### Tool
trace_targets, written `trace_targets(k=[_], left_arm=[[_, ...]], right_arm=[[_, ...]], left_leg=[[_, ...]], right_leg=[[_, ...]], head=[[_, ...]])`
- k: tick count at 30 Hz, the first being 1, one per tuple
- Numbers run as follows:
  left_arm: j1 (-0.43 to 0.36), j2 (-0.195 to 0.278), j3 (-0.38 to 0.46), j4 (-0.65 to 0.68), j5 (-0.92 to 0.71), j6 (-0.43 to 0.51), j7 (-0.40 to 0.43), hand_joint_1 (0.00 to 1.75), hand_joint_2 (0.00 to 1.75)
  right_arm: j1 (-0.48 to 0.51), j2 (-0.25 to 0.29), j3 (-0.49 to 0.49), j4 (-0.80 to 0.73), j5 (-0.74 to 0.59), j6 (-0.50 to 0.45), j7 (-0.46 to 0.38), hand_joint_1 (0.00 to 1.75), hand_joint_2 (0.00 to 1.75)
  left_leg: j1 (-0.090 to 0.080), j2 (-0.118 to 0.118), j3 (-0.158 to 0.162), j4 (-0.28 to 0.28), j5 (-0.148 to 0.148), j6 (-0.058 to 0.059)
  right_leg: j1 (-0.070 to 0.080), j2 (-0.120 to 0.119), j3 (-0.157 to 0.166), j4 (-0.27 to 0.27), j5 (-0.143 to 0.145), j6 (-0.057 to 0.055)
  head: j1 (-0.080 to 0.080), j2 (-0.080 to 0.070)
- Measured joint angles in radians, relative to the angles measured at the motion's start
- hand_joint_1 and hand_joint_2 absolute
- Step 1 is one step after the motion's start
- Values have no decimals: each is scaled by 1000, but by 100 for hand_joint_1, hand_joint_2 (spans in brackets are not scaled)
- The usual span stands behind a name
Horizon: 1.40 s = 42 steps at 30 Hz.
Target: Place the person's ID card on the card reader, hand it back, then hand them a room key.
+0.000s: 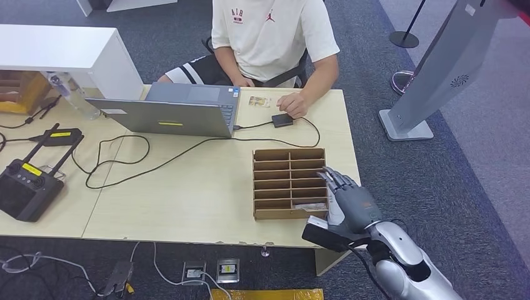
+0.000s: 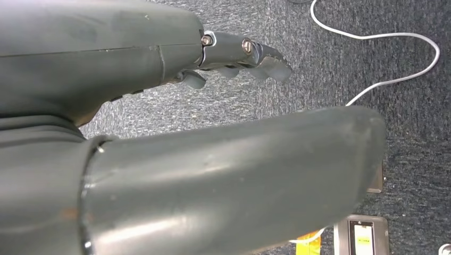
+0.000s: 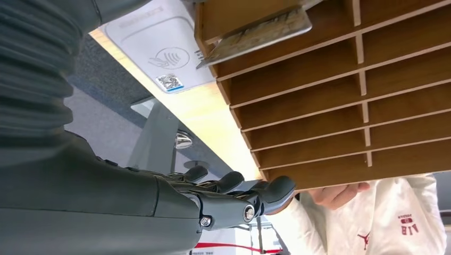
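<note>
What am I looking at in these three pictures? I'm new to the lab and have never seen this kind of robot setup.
It is a humanoid robot at a desk, facing a seated person. The wide picture comes from the robot's head, looking down. The other two come from cameras at its wrists. The right hand reaches, holding nothing, beside a brown slotted organizer; that wrist's turned view shows a card sticking out of one slot. The left hand hangs over the carpet, empty. On the table lie a laptop, a small black box on a cable, a card by the person's hand, and a remote controller.
</note>
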<state>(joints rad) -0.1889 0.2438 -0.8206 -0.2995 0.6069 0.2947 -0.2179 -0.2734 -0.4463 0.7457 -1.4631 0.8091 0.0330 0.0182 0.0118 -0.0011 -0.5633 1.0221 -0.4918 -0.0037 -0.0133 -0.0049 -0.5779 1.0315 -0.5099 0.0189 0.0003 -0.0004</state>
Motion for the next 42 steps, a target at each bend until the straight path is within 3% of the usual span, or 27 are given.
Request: trace_targets(k=[23, 24, 26, 28, 30, 42], left_arm=[[-7, 0, 0, 0, 2, 0, 2, 0, 0], [-7, 0, 0, 0, 2, 0, 2, 0, 0], [-7, 0, 0, 0, 2, 0, 2, 0, 0], [-7, 0, 0, 0, 2, -1, 2, 0, 0], [-8, 0, 0, 0, 2, -2, 2, 0, 0], [-9, 0, 0, 0, 13, -6, 2, 0, 0]], right_arm=[[0, 20, 12, 57, -7, -19, -29, 0, 175], [0, 20, 12, 57, -7, -19, -29, 5, 175], [0, 21, 12, 59, -7, -19, -30, 75, 175], [0, 22, 12, 61, -8, -18, -31, 158, 175], [0, 23, 13, 64, -10, -13, -32, 175, 175], [-13, 32, 21, 68, -36, 41, -33, 175, 175]], left_leg=[[0, 0, 0, 0, 0, 0], [0, 0, 0, 0, 0, 0], [0, 0, 0, 0, 0, 0], [0, 0, 0, 0, 0, 0], [0, 0, 0, 0, 0, 0], [0, 0, 0, 0, 0, 0]], right_leg=[[0, 0, 0, 0, 0, 0], [0, 0, 0, 0, 0, 0], [0, 0, 0, 0, 0, 0], [0, 0, 0, 0, 0, 0], [0, 0, 0, 0, 0, 0], [0, 0, 0, 0, 0, 0]], head=[[0, 0], [0, 0], [0, 0], [0, 0], [0, 0], [0, 0]])
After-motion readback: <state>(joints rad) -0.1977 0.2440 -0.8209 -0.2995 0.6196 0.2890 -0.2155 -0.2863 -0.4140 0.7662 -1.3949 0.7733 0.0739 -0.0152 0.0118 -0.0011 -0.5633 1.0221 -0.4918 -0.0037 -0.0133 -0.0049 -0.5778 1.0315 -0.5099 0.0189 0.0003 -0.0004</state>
